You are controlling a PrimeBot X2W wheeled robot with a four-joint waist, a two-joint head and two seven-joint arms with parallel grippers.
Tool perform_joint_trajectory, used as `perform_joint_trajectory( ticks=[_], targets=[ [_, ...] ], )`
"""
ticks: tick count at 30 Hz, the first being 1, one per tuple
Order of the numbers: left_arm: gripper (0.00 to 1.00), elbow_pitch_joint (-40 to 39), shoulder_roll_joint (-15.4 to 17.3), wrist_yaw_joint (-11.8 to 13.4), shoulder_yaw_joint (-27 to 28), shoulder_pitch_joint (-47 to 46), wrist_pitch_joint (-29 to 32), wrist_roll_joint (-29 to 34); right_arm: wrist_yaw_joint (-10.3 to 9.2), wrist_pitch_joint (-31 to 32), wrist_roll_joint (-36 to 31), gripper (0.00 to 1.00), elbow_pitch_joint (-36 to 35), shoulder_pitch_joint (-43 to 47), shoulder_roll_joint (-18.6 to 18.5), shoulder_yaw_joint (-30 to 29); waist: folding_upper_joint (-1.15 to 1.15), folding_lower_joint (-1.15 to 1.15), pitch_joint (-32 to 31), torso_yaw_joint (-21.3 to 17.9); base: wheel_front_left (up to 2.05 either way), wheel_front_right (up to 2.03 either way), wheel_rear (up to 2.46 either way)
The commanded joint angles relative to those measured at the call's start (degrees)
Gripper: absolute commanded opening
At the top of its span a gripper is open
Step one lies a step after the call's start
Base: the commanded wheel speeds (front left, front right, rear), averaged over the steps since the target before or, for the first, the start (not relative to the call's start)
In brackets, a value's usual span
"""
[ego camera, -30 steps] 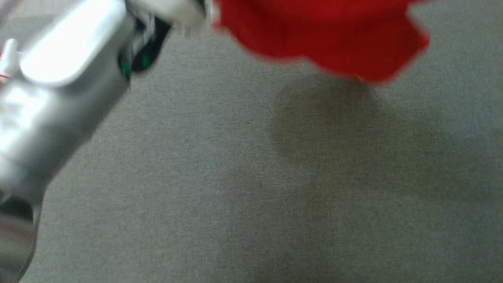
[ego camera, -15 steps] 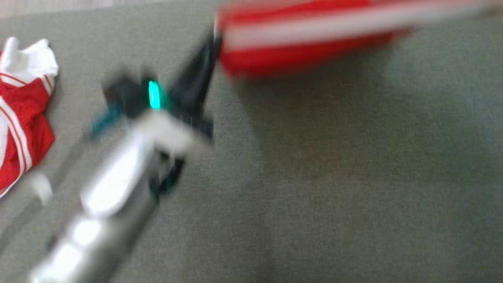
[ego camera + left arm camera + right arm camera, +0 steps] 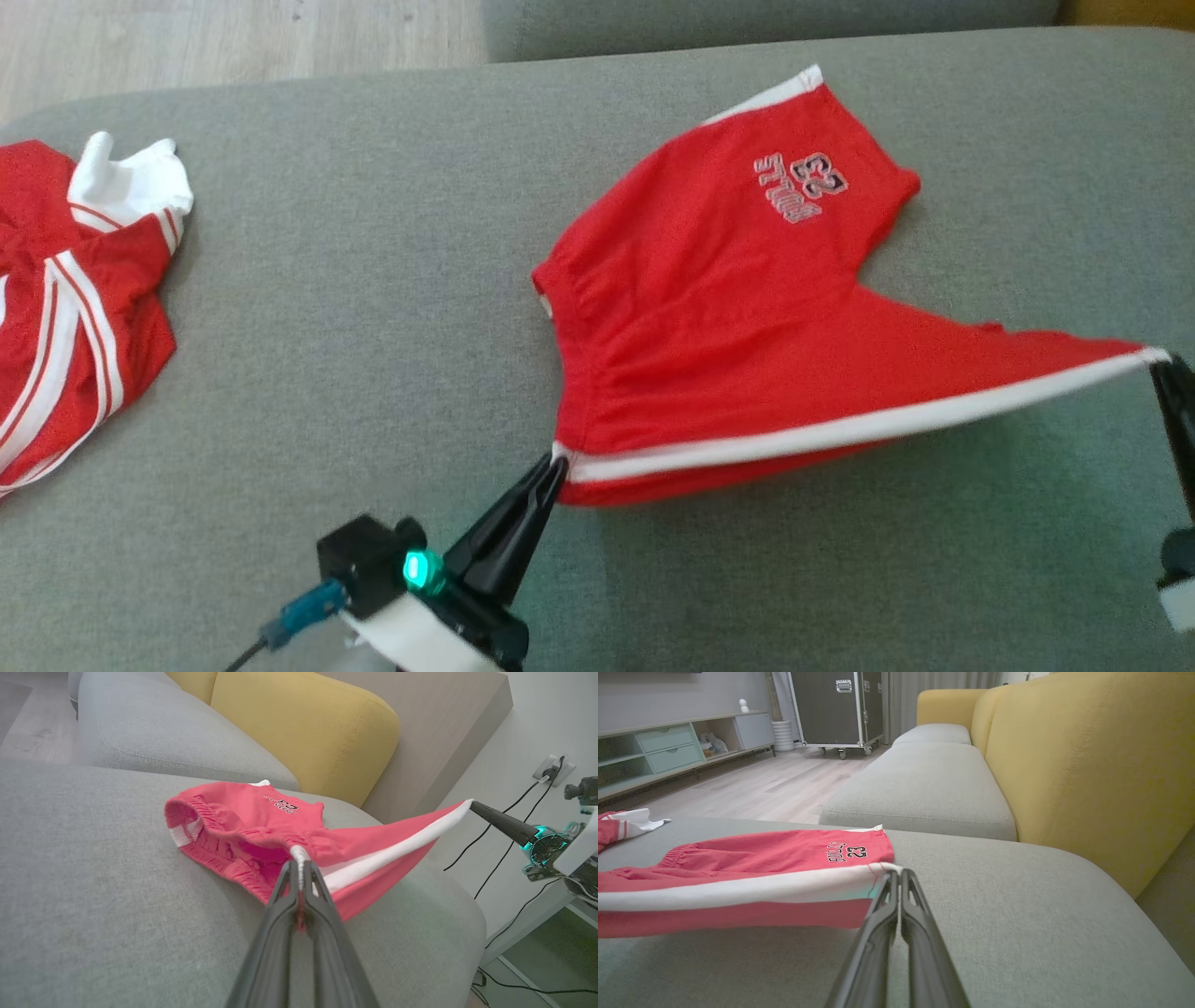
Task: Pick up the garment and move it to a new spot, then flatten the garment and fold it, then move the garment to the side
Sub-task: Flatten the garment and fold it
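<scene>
The garment (image 3: 747,308) is a pair of red shorts with white side stripes and a printed number, spread over the grey sofa seat (image 3: 373,327). My left gripper (image 3: 557,459) is shut on the waistband corner of its near edge. My right gripper (image 3: 1156,359) is shut on the hem corner at the far right. The white stripe is stretched taut between the two and held just above the cushion. The far leg lies on the seat. In the left wrist view the garment (image 3: 243,826) hangs from my left gripper (image 3: 300,851), and in the right wrist view the garment (image 3: 738,872) runs leftward from my right gripper (image 3: 893,869).
A second red and white garment (image 3: 65,289) lies crumpled at the left edge of the seat. Yellow back cushions (image 3: 1087,765) line the sofa, and another grey seat cushion (image 3: 924,788) adjoins it. Wood floor (image 3: 233,37) lies beyond the seat edge. Cables (image 3: 504,826) hang off the right end.
The head camera has swung, so the whole picture shifted and sharpened. The shorts, earlier hanging blurred at the top, are now lowered onto the seat, stretched between both grippers.
</scene>
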Motion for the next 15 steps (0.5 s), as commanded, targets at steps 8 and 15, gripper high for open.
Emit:
perform_joint_trajectory(
  ticks=[8,15],
  targets=[
    [0.0,-4.4,-2.0,0.1,4.4,-4.0,-0.3,-1.5,-0.04,4.8,-0.2,0.0,-5.9,-4.3,-2.4,-4.1,0.0,0.01,2.0,2.7,0.0,0.0,0.0],
    [0.0,0.4,-8.2,0.1,5.4,-13.6,3.2,-7.6,-0.04,7.2,3.2,0.0,1.7,-17.7,-8.1,1.2,0.0,0.01,6.4,6.4,0.0,0.0,0.0]
  ],
)
